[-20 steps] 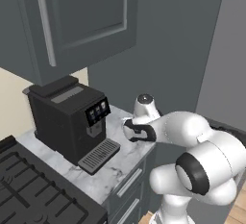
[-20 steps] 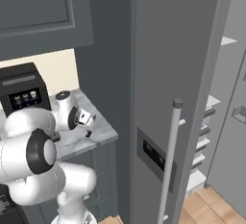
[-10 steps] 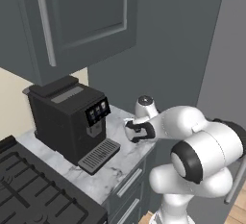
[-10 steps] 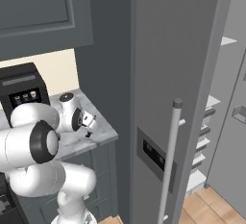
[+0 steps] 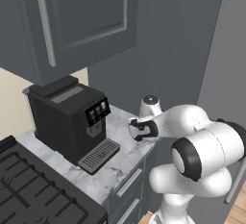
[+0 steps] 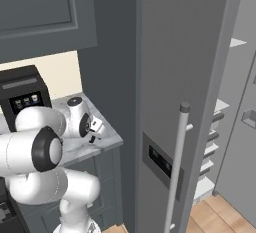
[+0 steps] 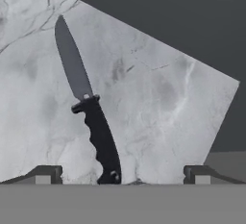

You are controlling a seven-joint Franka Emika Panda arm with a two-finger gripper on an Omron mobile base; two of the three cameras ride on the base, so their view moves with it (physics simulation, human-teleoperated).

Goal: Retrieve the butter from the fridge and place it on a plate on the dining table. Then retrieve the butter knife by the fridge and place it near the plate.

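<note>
The butter knife [image 7: 96,122] lies flat on the small marble counter [image 7: 158,93], with its grey blade toward the upper left of the hand view and its black handle running down between my fingertips. My gripper [image 7: 122,176] hangs open just above the handle end, holding nothing. From the base it shows as a hand pointing down at the counter's right end [image 5: 138,136] [image 6: 94,133], beside the fridge [image 6: 185,77]. The butter, the plate and the dining table are out of view.
A black coffee machine [image 5: 67,117] stands on the counter [image 5: 120,163] left of my hand, and a dark stove top [image 5: 33,194] lies further left. Grey upper cabinets [image 5: 81,21] hang overhead. The fridge's long silver handle [image 6: 178,167] and inner shelves [image 6: 220,122] are at right.
The arm's elbow has swung slightly, and the hand has crept a little over the counter's right end. The jaws stay open.
</note>
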